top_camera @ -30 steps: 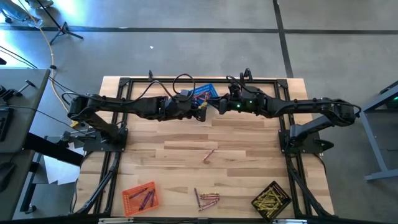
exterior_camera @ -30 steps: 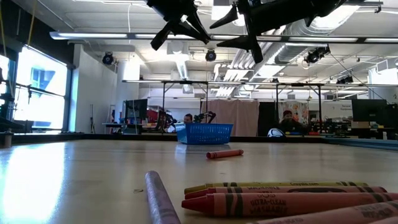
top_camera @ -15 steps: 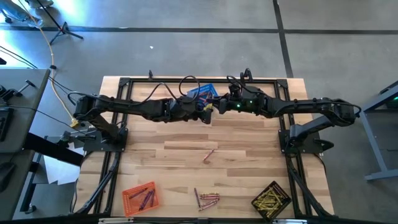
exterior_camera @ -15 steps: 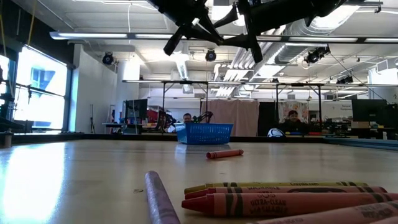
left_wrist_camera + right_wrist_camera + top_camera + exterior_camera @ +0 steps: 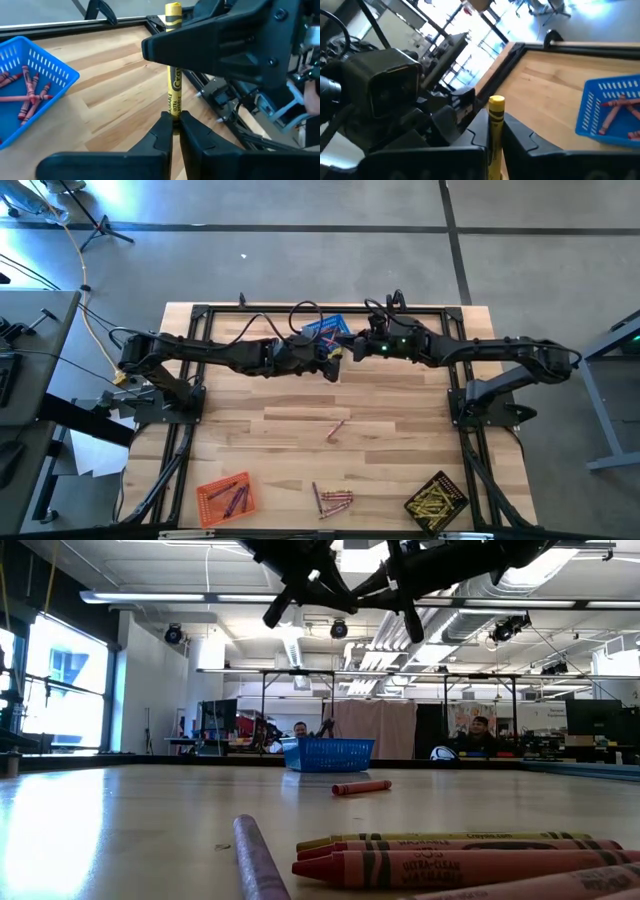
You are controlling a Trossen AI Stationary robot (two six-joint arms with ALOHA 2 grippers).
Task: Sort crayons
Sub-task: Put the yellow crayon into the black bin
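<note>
A yellow crayon (image 5: pixel 173 85) hangs in the air over the far middle of the table, and both grippers are shut on it. In the high view my left gripper (image 5: pixel 330 361) and my right gripper (image 5: pixel 347 350) meet tip to tip, just on the near side of the blue basket (image 5: pixel 324 328). The low view shows both grippers (image 5: pixel 300 585) (image 5: pixel 400 590) high above the tabletop. Several loose crayons (image 5: pixel 334 500) lie near the front edge. One red crayon (image 5: pixel 335 428) lies at the table's middle. My left gripper pinches one end of the yellow crayon (image 5: pixel 173 111) between its two fingertips. The crayon sticks straight out ahead of the fingers, lifted clear of the table. My right gripper pinches the same crayon nearer its other end (image 5: pixel 173 31) between its two fingers (image 5: pixel 520 135), which lie across it. The tip (image 5: pixel 496 103) stands out past them.
The blue basket (image 5: pixel 30 85) at the far middle holds red crayons. An orange basket (image 5: pixel 225 496) with purple crayons stands at the front left, and a black basket (image 5: pixel 436 500) with yellow crayons at the front right. People sit at desks (image 5: pixel 470 740) in the room beyond the table.
My left gripper has carried the yellow crayon toward the table's right, up to my right gripper. My right gripper's fingers stood wide apart and have shut on the crayon.
</note>
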